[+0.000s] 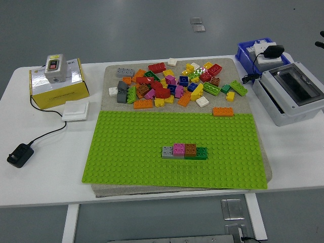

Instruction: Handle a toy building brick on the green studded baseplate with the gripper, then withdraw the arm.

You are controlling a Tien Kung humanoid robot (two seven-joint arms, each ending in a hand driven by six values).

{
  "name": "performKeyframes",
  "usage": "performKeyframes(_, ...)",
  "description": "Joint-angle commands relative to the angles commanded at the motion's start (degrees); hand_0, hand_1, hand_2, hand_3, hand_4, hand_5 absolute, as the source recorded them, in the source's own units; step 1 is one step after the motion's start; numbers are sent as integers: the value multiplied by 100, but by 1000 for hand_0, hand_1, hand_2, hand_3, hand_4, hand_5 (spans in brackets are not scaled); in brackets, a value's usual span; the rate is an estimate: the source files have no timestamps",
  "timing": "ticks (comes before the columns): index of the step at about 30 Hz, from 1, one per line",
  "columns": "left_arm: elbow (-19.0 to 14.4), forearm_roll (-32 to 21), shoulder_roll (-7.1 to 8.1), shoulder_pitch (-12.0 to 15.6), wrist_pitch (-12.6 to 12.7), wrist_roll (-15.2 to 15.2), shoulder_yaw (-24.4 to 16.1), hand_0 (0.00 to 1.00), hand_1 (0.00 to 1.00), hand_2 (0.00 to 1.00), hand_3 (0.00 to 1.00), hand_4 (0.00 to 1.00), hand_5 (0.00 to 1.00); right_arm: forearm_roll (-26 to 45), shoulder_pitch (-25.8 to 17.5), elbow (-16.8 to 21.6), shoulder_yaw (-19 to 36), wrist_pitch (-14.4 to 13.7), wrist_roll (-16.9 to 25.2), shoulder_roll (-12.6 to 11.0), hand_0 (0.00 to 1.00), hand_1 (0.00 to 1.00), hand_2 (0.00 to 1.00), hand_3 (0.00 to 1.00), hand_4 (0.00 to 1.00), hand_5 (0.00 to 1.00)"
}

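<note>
Right hand point(321, 39): only dark fingertips are showing at the right edge of the view, high above the table; whether they are spread or curled cannot be told.

Baseplate point(131, 152): green, studded, lying flat on a beige mat point(111, 76), far to the left of and below the hand.

Brick row point(185, 151): grey and green bricks are sitting side by side, with pink and brown bricks on top of them, near the baseplate's middle (touching one another), well apart from the hand.

Loose bricks point(172, 86): a mixed-colour heap is resting on the mat beyond the baseplate; an orange brick point(223, 112) is lying apart, just at the baseplate's far edge.

Grey case point(291, 93): standing just below the hand, with a blue bin point(243, 50) beside it.

Yellow box point(56, 83), white switch point(75, 110) and black plug point(19, 154): lying at the table's opposite end.
</note>
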Motion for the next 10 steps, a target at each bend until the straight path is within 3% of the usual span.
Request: performKeyframes(10, 0, 41, 32, 1, -4, -2, 6, 641, 609, 562, 603, 167, 587, -42, 7, 0, -25, 0, -19, -11, 569, 656, 733, 689, 393, 548)
